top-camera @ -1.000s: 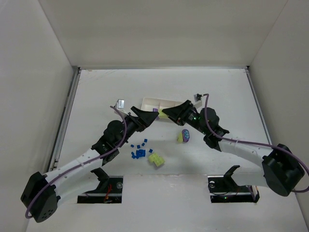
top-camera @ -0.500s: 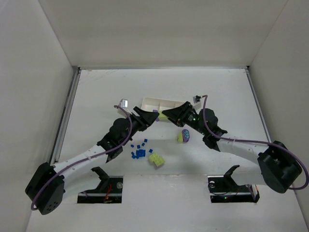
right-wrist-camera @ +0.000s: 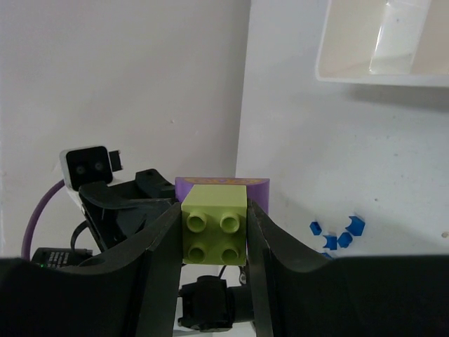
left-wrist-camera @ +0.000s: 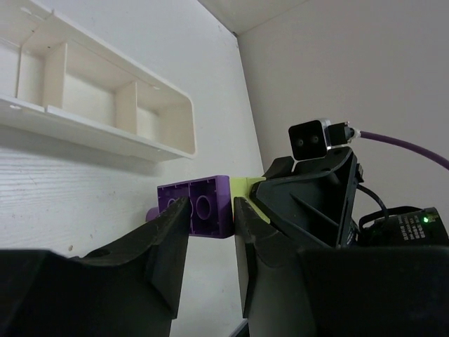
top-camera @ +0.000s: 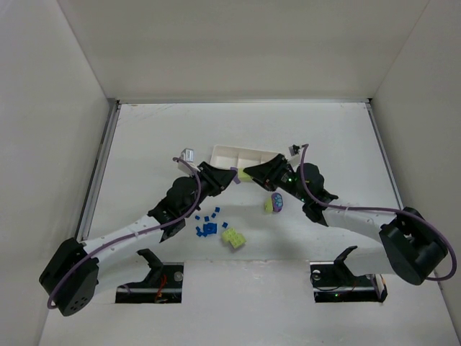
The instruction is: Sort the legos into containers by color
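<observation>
Sorting barely begun, we judge.
Our left gripper (left-wrist-camera: pixel 208 205) clamps the purple brick (left-wrist-camera: pixel 202 210), right gripper (right-wrist-camera: pixel 214 210) the yellow-green brick (right-wrist-camera: pixel 214 235); tray (left-wrist-camera: pixel 168 144) shows none, blue bricks (top-camera: pixel 207 228) lie loose.

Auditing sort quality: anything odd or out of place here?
Yes. The purple brick in the left hand looks joined to the yellow-green brick in the right hand, near the tray: two colours stuck together. Another purple-and-yellow-green clump lies loose on the table.
</observation>
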Robot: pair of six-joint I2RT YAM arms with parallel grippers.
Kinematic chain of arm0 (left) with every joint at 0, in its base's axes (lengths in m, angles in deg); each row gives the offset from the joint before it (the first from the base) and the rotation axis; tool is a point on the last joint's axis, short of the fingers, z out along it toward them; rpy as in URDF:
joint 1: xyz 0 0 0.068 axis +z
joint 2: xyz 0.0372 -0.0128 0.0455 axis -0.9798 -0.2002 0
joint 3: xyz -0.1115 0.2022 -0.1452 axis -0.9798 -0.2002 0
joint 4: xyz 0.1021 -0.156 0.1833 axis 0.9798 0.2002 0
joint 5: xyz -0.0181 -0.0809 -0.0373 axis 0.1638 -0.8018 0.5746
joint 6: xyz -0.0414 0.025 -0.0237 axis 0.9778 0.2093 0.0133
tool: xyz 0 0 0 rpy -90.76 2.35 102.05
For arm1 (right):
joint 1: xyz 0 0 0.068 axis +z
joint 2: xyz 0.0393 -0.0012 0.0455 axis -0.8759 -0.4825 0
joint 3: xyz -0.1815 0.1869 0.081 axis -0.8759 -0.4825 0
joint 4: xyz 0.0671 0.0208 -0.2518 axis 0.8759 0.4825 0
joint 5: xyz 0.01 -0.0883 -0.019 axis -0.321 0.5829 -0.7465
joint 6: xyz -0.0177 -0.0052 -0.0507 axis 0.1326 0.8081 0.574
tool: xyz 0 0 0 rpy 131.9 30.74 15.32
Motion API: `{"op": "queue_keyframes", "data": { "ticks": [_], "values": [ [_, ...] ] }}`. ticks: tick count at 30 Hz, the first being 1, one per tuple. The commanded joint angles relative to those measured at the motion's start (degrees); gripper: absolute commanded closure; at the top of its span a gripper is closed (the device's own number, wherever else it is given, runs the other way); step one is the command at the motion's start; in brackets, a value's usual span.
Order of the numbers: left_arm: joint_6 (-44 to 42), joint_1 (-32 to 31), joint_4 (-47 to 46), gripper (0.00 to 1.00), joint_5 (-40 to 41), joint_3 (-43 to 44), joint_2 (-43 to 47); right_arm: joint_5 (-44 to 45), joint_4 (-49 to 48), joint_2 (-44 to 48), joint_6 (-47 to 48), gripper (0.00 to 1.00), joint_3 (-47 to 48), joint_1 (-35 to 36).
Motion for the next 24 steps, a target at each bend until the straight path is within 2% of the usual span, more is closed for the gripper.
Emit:
{"op": "queue_keyframes", "data": {
  "ticks": [1,5,8,13,24],
  "values": [
    [-3.02,-1.44,-3.20,0.73,0.99,2.25,-1.04,0.95,-3.98,0.03,1.58,0.76,0.04,-0.56],
    [-4.43,-2.77,-3.47,0.75,1.08,2.87,-2.63,0.68,-3.98,-0.32,2.28,0.76,0.39,-0.30],
    [-5.13,-2.94,-3.56,0.86,1.35,3.22,-3.16,0.51,-3.98,-0.76,2.46,0.77,0.30,-0.39],
    [-7.07,-3.03,-3.03,0.95,3.54,3.57,-2.98,0.42,-3.98,-0.76,2.90,0.78,-0.49,-1.00],
    [-10.93,-1.71,0.31,0.99,5.74,4.97,-3.59,-2.13,-4.06,1.00,3.43,0.79,-1.54,-4.08]
  ]
}}
